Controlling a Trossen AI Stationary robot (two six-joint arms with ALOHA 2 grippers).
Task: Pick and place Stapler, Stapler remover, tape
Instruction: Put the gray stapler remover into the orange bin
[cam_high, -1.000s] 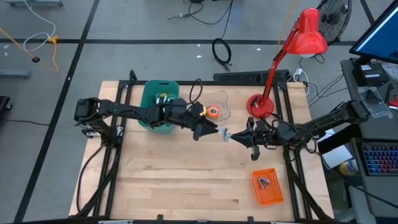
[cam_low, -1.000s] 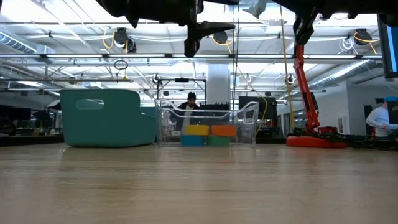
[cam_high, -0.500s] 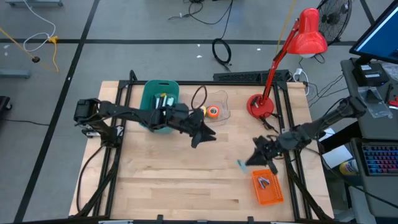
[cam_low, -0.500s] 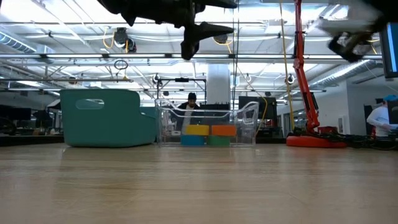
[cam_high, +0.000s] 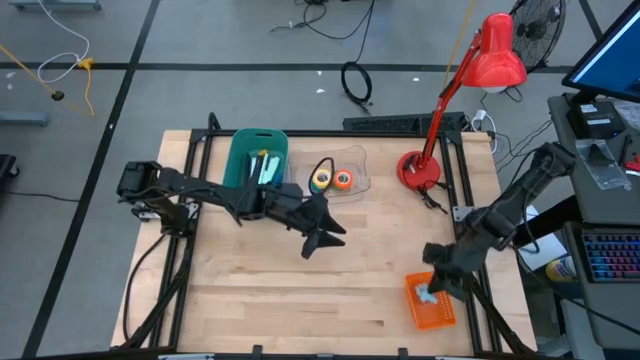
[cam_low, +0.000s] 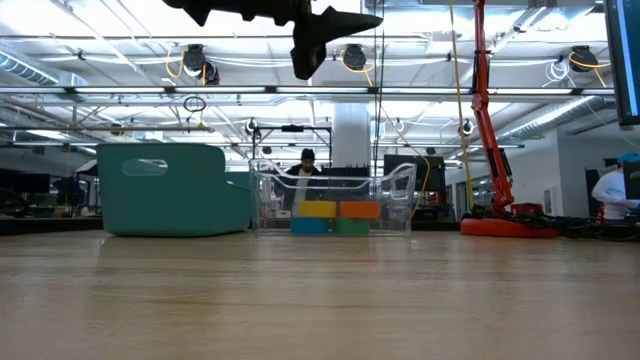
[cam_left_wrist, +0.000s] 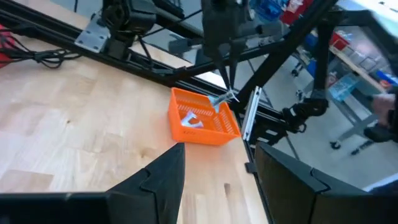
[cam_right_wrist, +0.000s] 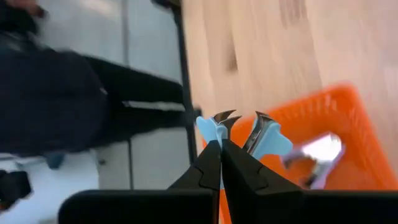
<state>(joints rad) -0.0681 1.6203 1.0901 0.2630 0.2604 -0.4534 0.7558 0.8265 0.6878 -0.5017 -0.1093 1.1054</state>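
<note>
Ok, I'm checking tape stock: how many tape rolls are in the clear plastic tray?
4, all in the clear plastic tray: yellow tape roll stacked on blue tape roll, orange tape roll on green tape roll. Others may be hidden behind them.

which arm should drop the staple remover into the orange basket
The right arm. Its right gripper is shut on the staple remover, directly above the orange basket. The left gripper hangs empty at mid-table.
</note>
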